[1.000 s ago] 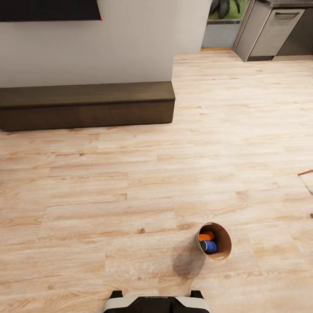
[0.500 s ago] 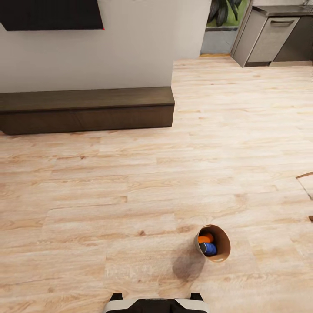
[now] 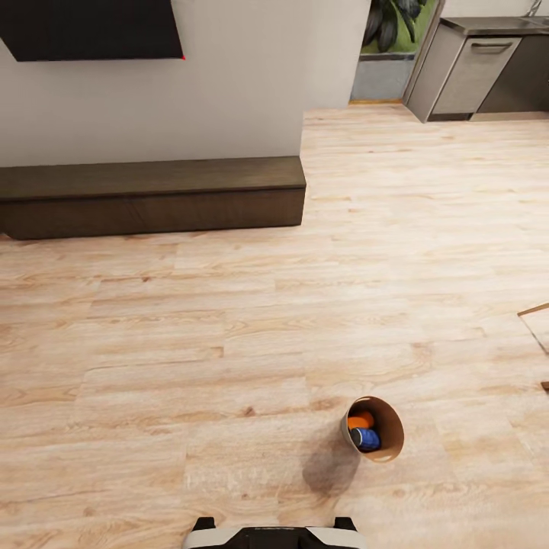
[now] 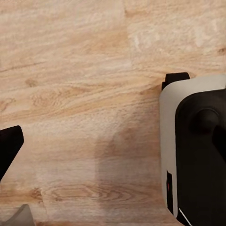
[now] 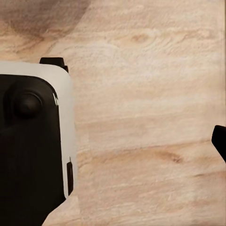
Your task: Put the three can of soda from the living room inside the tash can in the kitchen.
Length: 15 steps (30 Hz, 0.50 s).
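Trash can: orange can and blue can both partly hidden by the near wall; a third can cannot be made out inside. TV cut by the top edge. Bench runs off the left edge. Kitchen cabinets cut at top right. Robot base cut by the bottom edge. Wrist views: one dark fingertip at frame edge, likewise; jaw spacing cannot be judged.

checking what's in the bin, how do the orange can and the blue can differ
The orange can is orange and sits farther from the robot in the bin; the blue can is dark blue and sits nearer. More of the blue can shows, with a pale end, while the orange can is partly hidden by the rim. Both are small cans, side by side inside the bin.
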Available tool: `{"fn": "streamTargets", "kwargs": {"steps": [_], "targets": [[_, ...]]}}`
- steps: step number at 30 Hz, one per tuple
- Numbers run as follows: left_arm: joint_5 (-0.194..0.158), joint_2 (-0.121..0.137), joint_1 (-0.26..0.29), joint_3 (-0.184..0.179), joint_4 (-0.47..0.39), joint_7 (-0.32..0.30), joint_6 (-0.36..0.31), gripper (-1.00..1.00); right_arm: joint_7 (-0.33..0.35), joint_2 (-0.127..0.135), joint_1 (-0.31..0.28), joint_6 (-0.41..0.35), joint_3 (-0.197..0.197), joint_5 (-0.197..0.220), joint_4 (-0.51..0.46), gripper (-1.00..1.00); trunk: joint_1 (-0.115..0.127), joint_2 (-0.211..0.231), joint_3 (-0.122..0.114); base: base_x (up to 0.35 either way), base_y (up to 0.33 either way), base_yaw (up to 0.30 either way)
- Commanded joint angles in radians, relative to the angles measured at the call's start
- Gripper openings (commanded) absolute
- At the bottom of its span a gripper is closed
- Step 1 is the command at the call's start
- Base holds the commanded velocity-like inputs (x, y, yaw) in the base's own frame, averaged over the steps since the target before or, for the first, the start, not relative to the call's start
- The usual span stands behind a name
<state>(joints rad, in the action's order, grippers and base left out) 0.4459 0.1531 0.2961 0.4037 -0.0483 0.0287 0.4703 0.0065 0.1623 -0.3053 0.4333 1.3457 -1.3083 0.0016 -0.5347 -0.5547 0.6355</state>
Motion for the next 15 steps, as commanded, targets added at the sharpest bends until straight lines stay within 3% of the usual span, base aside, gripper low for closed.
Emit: {"fn": "streamTargets", "kwargs": {"steps": [1, 15], "targets": [[0.001, 0.0, 0.0, 0.0, 0.0, 0.0, 0.0, 1.0, 0.0, 0.0, 0.0, 0.0, 0.003, 0.0, 0.0, 1.0, 0.0, 0.0, 0.0, 0.0, 0.0, 0.0], [0.007, -0.005, 0.0, -0.002, 0.006, 0.0, -0.001, 1.0, 0.0, -0.007, 0.012, -0.006, 0.013, 0.0, 0.012, 1.0, 0.0, 0.0, 0.0, 0.0, 0.0, 0.0]]}}
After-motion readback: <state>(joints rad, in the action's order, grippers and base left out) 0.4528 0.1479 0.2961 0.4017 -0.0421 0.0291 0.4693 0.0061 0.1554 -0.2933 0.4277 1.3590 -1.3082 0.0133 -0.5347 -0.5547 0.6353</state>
